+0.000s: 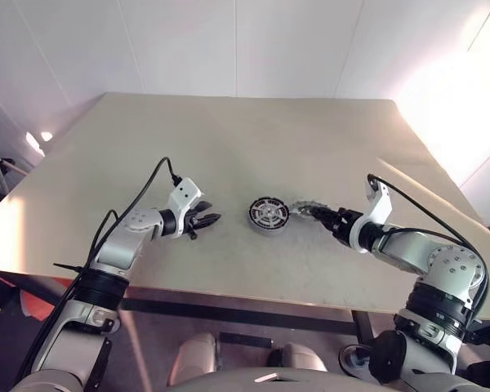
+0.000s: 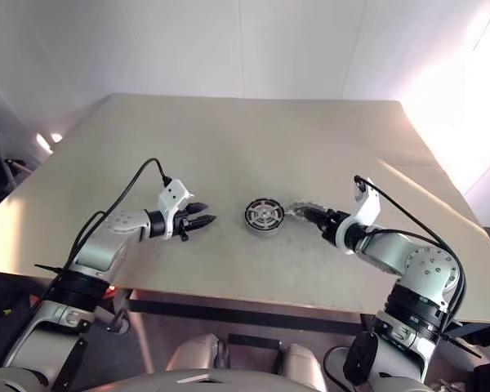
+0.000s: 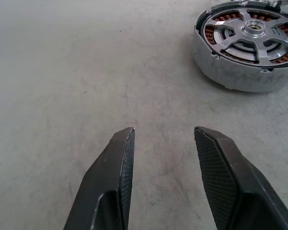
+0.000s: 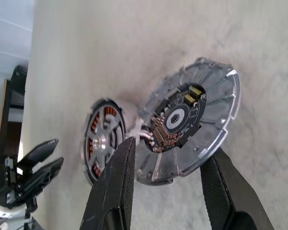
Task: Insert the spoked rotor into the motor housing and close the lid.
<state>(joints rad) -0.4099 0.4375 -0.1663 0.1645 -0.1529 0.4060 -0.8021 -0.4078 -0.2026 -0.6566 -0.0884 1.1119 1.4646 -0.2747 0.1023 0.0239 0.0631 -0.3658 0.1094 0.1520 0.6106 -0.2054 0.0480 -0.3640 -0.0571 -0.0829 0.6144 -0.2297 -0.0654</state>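
The motor housing (image 1: pixel 269 215) is a grey cup (image 3: pixel 240 72) standing mid-table. The spoked rotor (image 3: pixel 252 31) sits inside it, and copper-red windings show through its gaps. Just right of the housing is the lid (image 1: pixel 307 210), tilted on edge. It is a grey notched disc with a small circuit board at its centre (image 4: pixel 211 110). My right gripper (image 4: pixel 172 148) is part open around the lid's rim, one finger on each side. Short pale wires (image 4: pixel 141 130) run from the lid toward the housing. My left gripper (image 1: pixel 212 219) is left of the housing with its fingers (image 3: pixel 116 163) open and holding nothing.
The beige table (image 1: pixel 229 139) stretches far behind the housing, and its front edge runs just below both arms. A white wall stands behind the table. Bright light falls on the table's right corner (image 1: pixel 441 139).
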